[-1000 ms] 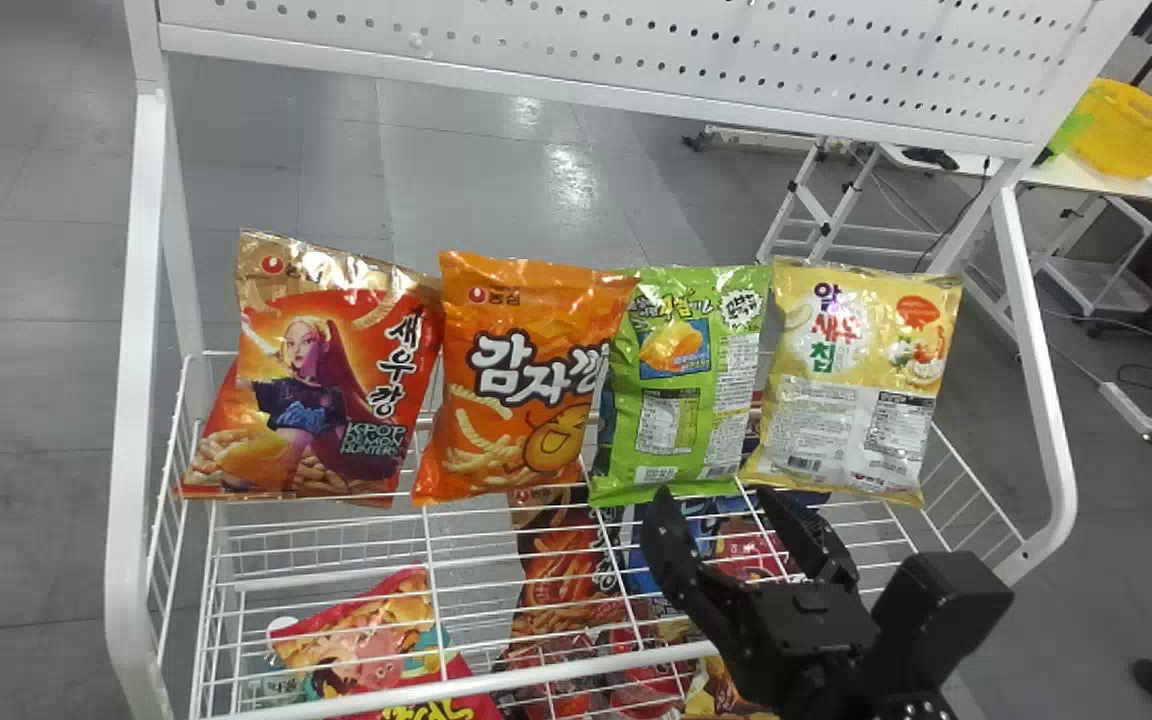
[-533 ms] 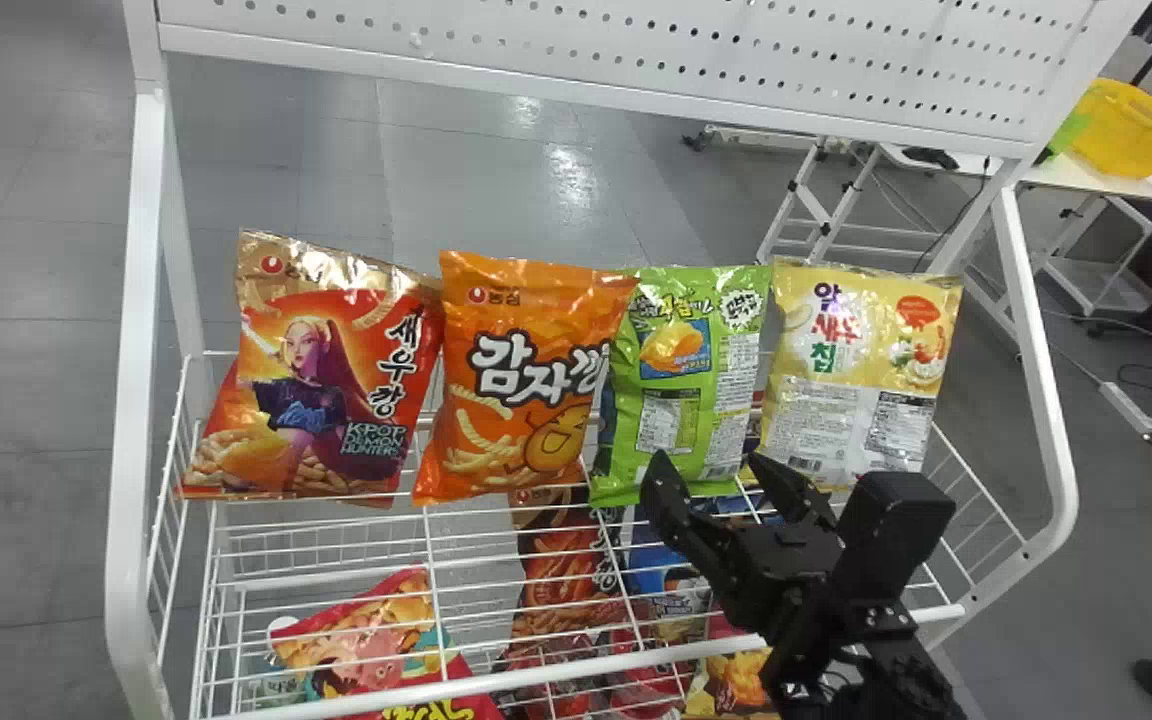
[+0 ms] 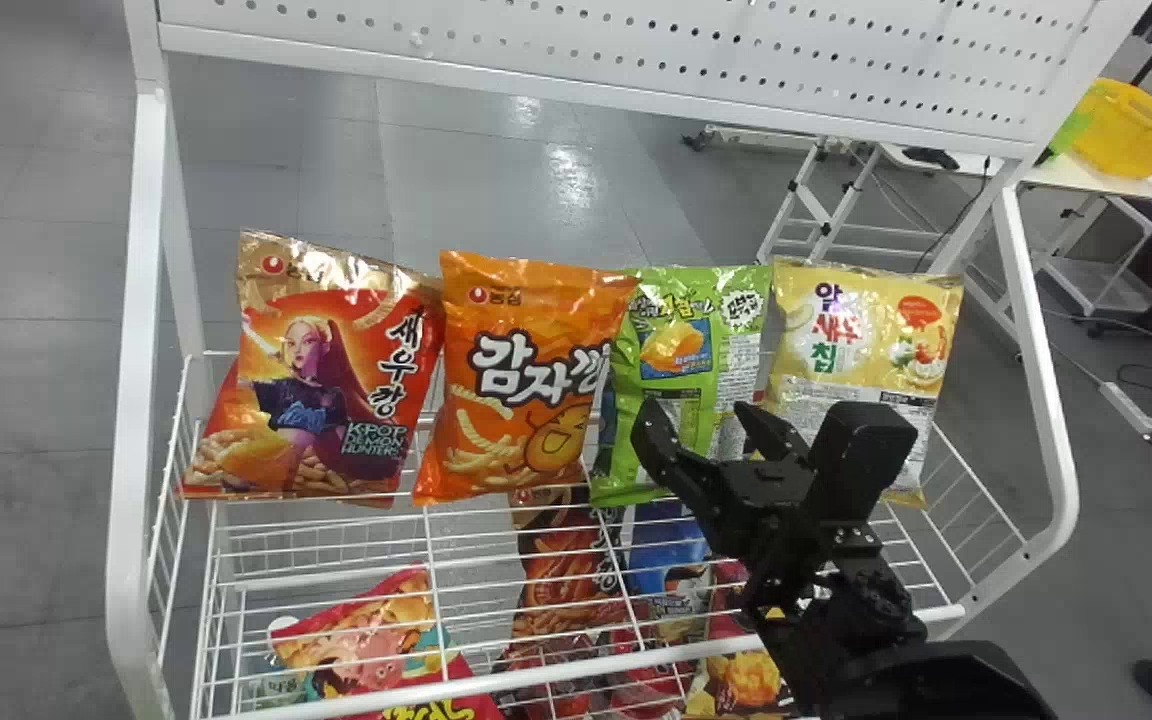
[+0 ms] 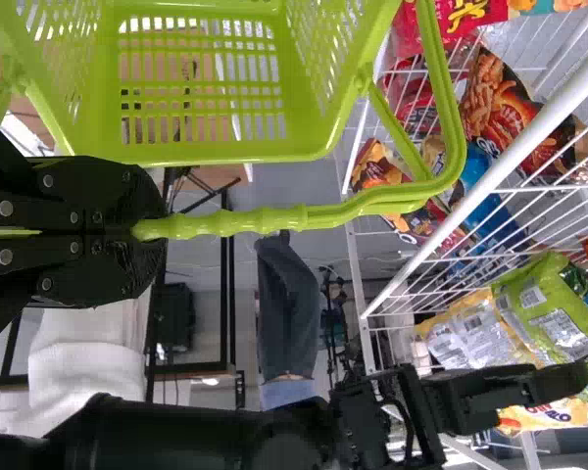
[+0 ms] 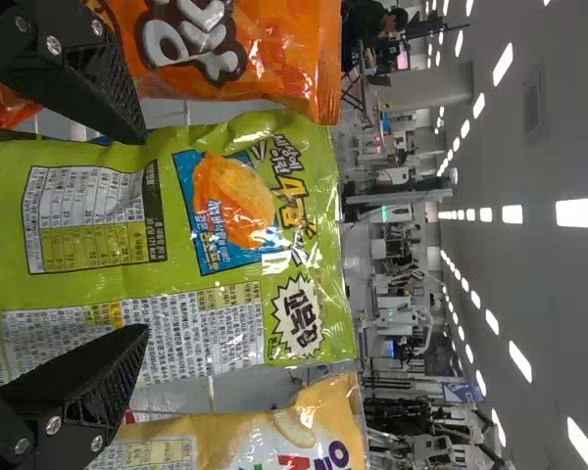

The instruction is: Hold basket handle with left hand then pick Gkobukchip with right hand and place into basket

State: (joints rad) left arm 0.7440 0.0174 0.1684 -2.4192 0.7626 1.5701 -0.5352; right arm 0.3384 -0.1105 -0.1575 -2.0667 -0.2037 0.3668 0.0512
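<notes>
One white rack (image 3: pixel 129 400) holds four bags (image 3: pixel 681 350) abreast.

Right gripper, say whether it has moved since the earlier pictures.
Yes, up the head view: the right gripper went from the bottom edge of the Gkobukchip bag to its lower half.

right gripper (image 3: pixel 698 411) upraised, jaws apart, left gripper (image 4: pixel 142 230) clamped

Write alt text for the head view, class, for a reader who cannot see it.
The robot's right gripper, open, is in front of the green Gkobukchip bag on a white wire rack. Red and orange snack bags stand to the left, a yellow one to the right.
</notes>
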